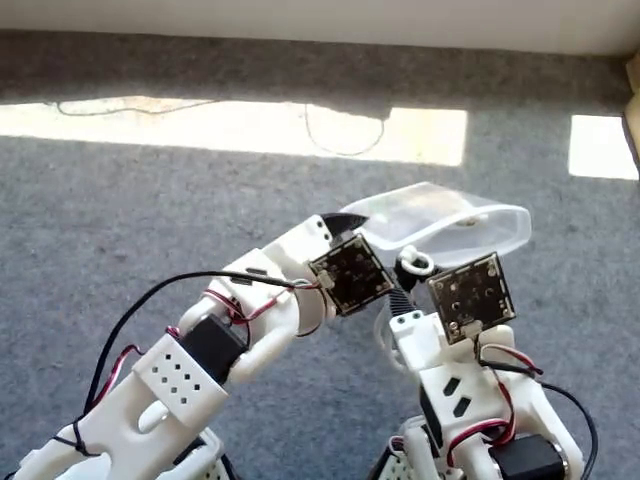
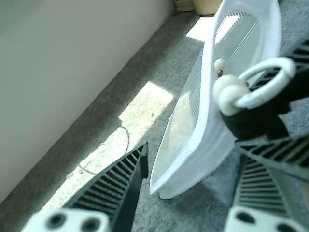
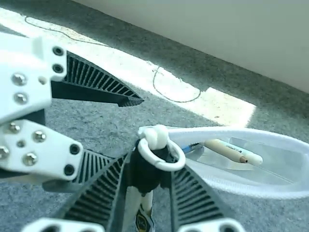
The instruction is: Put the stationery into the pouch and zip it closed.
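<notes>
A clear pouch (image 1: 450,225) with a white zipper edge hangs above the grey carpet, its mouth open. Inside it a cream pen (image 3: 234,151) rests beside a thinner blue-tipped one (image 3: 193,146). My right gripper (image 3: 152,166) is shut on the zipper pull, whose white ring (image 3: 159,150) stands up between the black fingers near the pouch's end. The left gripper (image 2: 193,164) is open, its jaws straddling that same end of the pouch (image 2: 193,125) with a gap on one side. In the high view the left gripper (image 1: 345,225) and right gripper (image 1: 412,270) meet at the pouch's left end.
A thin cable (image 1: 330,140) loops across a bright sunlit strip of carpet beyond the pouch. A pale wall (image 3: 231,29) runs along the far side. Open carpet (image 1: 150,220) stretches to the left.
</notes>
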